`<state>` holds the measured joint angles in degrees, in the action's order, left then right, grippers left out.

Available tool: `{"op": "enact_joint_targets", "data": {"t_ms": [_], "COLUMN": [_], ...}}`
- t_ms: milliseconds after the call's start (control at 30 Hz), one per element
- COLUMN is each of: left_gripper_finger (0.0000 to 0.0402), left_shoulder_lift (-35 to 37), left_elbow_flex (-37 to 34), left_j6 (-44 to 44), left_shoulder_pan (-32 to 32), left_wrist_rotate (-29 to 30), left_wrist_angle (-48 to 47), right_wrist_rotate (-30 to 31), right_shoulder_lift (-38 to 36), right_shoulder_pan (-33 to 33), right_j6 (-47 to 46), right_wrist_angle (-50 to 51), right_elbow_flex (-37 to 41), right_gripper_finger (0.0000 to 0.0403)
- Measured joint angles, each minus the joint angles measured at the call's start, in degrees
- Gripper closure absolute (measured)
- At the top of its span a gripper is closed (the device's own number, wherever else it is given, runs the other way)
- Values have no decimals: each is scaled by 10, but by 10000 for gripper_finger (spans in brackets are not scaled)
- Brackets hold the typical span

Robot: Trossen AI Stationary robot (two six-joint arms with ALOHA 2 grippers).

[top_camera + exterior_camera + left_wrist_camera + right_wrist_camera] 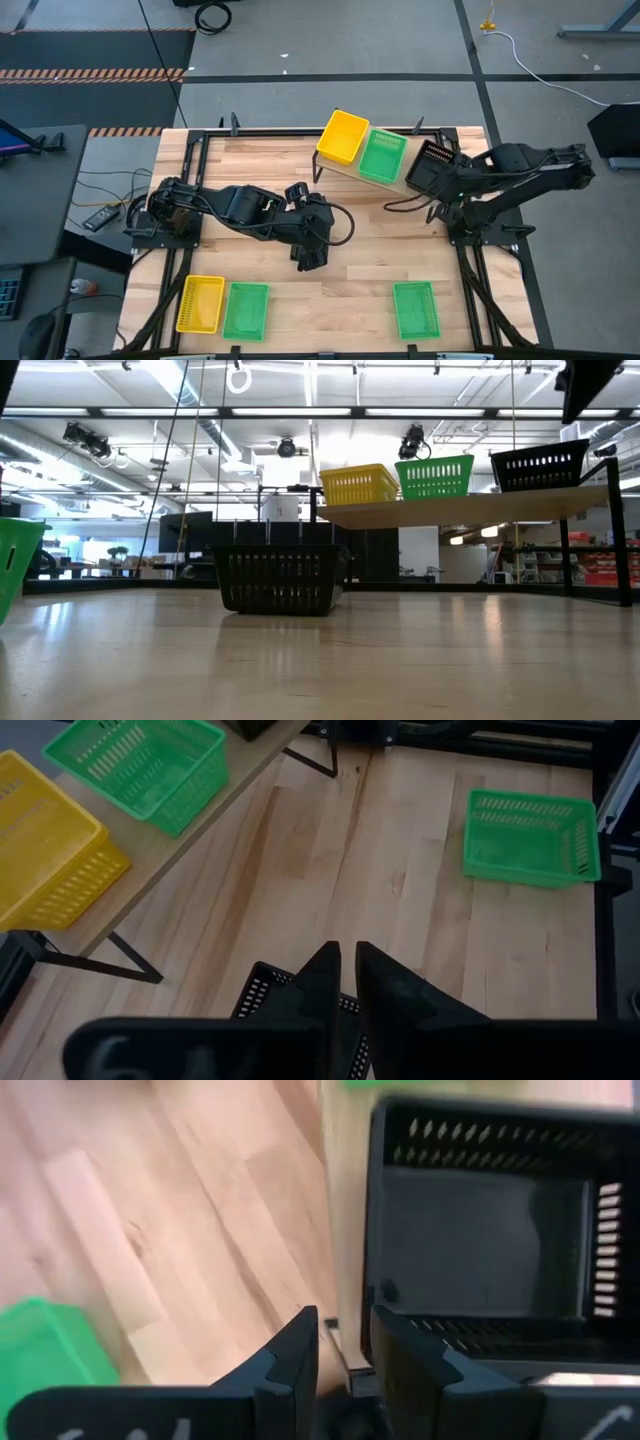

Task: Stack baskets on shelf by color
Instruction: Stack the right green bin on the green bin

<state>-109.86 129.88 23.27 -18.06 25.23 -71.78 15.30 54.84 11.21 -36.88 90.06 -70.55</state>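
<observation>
On the shelf point(345, 172) stand three baskets in a row: a yellow basket point(343, 136), a green basket point(382, 155) and a black basket point(432, 166) at the end nearest the right arm. From the low view that black one sits tilted, so it may not be fully seated; if it overhangs the board's end, it could tip off. The right pincer point(345, 1342) hovers just beside that basket's near wall with its fingers slightly apart and nothing between them, so any sideways drift on pulling away could snag the mesh wall and drag the basket along. The left pincer point(347, 967) is at the middle of the surface point(380, 245), fingers drawn nearly together high above a second black basket point(278, 578); a thin grip on a perforated wall could slip and let it swing or drop on the lift. Three more wait along the near edge: a second yellow basket point(200, 303), a second green basket point(245, 310) touching it, and a third green basket point(416, 309) well apart.
</observation>
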Motion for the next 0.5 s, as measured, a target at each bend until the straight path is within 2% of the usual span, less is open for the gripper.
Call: {"op": "enact_joint_targets", "data": {"t_ms": [100,233,500], "left_gripper_finger": [359,360,364], "left_shoulder_lift": [0,0,0], "left_elbow_flex": [0,0,0], "left_j6": [0,3,5], "left_shoulder_pan": [1,12,48], "left_wrist_rotate": [0,3,-15], "left_wrist_angle": [-2,-15,8], "right_wrist_rotate": [-6,-46,-83], "right_shoulder_lift": [0,-1,32], "right_shoulder_pan": [4,10,102], "right_j6": [-19,-63,-79], "right_wrist_angle": [-4,-56,-180], "right_elbow_flex": [-38,-66,-61], "right_gripper_finger": [302,302,302]}}
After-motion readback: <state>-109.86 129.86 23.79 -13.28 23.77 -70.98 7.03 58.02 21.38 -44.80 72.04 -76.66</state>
